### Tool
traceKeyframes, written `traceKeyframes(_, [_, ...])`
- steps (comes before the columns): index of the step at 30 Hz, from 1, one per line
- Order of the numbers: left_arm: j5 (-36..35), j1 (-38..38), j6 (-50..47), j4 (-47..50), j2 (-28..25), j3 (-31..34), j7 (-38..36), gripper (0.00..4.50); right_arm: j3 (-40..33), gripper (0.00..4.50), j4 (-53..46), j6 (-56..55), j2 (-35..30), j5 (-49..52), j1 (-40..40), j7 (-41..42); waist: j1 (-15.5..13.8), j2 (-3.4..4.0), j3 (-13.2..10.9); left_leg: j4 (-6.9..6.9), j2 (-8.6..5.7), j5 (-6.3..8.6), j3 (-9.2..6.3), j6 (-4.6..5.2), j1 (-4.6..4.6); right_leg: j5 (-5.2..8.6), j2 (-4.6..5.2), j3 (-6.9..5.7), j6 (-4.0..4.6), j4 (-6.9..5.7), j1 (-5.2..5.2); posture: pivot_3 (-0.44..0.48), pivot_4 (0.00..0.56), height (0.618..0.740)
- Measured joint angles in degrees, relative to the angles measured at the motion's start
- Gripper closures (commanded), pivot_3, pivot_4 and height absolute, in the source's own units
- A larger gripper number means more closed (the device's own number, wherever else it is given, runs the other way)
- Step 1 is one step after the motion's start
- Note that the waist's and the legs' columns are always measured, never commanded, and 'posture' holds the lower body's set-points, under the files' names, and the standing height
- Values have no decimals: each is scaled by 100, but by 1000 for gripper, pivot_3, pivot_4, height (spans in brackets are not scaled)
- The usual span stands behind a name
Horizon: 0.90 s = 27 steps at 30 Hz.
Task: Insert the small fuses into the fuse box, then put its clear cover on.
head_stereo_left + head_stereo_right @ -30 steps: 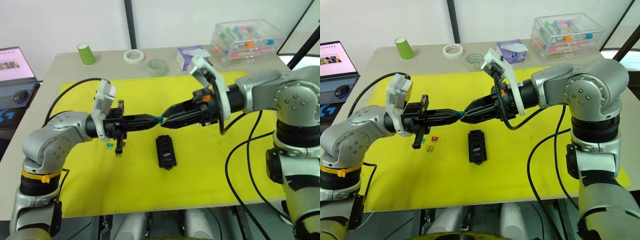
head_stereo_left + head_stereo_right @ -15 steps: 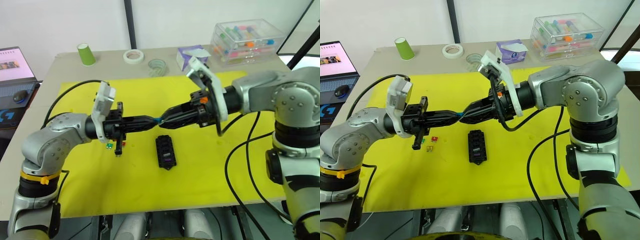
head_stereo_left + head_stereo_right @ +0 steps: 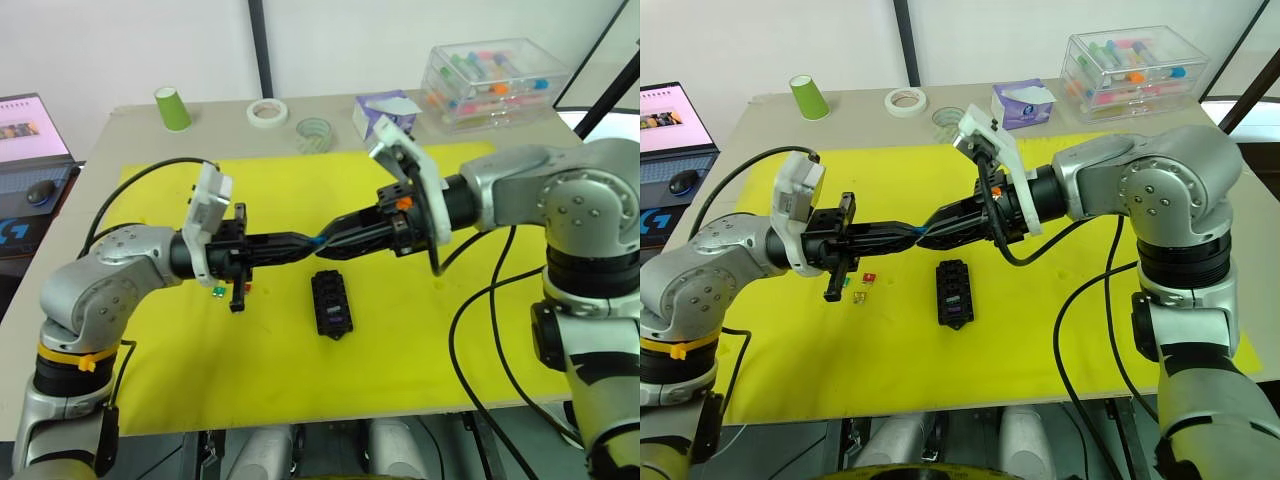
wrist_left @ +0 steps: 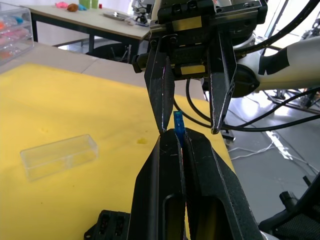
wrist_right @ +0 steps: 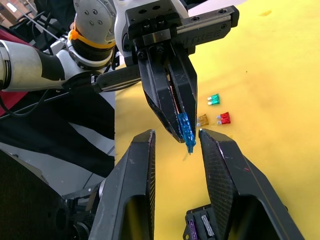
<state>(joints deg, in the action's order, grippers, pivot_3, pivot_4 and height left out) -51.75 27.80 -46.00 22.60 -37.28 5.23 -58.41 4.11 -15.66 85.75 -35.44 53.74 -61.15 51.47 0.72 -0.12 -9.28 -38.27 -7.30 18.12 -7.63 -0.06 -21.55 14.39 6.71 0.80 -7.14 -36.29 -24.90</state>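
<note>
Meeting point: we see both arms reaching toward each other above the yellow mat (image 3: 420, 340), their tips coming together over its middle
Left end effector (image 4: 180, 142): we find its two black fingers pressed together on a teal fuse (image 4: 178, 122), which sticks out past the fingertips
Right end effector (image 5: 176, 136): we see its fingers spread apart, one on each side of the teal fuse, not touching it as far as we can tell
Fuse box (image 3: 331, 303): a small black block lying on the mat just below the meeting tips; we can make out a purple fuse (image 3: 337, 320) seated in a slot near its closer end
Loose fuses: a green fuse (image 5: 213, 99), a red fuse (image 5: 224, 118) and a yellow fuse (image 5: 202, 120) lie close together on the mat, beside the left arm and apart from the fuse box
Clear cover (image 4: 59, 156): lying flat on the mat, empty, apart from the fuse box
Worktop (image 3: 760, 125): at its far edge we see a green cup (image 3: 810, 97), a white tape roll (image 3: 906, 100), a clear tape roll (image 3: 314, 133), a tissue pack (image 3: 1023, 102) and a big clear case of coloured tubes (image 3: 1134, 62)
Left side: a laptop (image 3: 30, 135) sits beside the worktop
</note>
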Motion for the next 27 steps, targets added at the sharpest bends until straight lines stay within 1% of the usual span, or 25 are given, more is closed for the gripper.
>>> traceKeyframes(5, [1,0,-6,0,-31,-2,2,4500,23,3099,0,-18,-2,2,0,1,1,0,0,0,0,0,0,0,0,0,0,0,0,0,0,0,150,740])
traceKeyframes(8, [-3,-3,-6,11,-32,-2,0,4500,24,3653,-1,-19,-13,6,0,-5,-1,0,0,0,0,0,0,0,0,0,0,0,0,0,0,0,150,740])
traceKeyframes(10, [-1,-21,-8,31,-65,4,-6,4500,21,4259,1,-20,-86,-4,1,-21,-3,0,0,0,0,0,0,0,0,0,0,0,0,0,0,0,150,740])
traceKeyframes(11, [-1,-38,-7,23,-96,2,-3,4500,18,4478,1,-22,-123,-8,2,-30,-2,0,0,0,0,0,0,0,0,0,0,0,0,0,0,0,150,740])
traceKeyframes(19, [5,-51,5,26,-95,-3,-9,4500,19,4478,-1,-21,-118,9,4,-49,-1,0,0,0,0,0,0,0,0,0,0,0,0,0,0,0,150,740])
traceKeyframes(23, [134,-42,48,37,-164,-92,-11,4500,71,4478,-2,-20,-127,-3,8,-77,-2,0,0,0,0,0,0,0,0,0,0,0,0,0,0,0,150,740])
traceKeyframes(26, [509,9,52,15,-362,-457,8,3752,334,4500,-81,-256,-224,-125,91,-32,-2,0,0,1,-1,0,1,0,0,0,1,0,0,0,0,0,150,740])
traceKeyframes(27, [626,5,65,-11,-377,-550,14,3395,447,4500,-146,-394,-303,-183,119,27,-2,0,0,1,-1,0,1,0,0,0,0,0,0,0,-1,0,150,740])
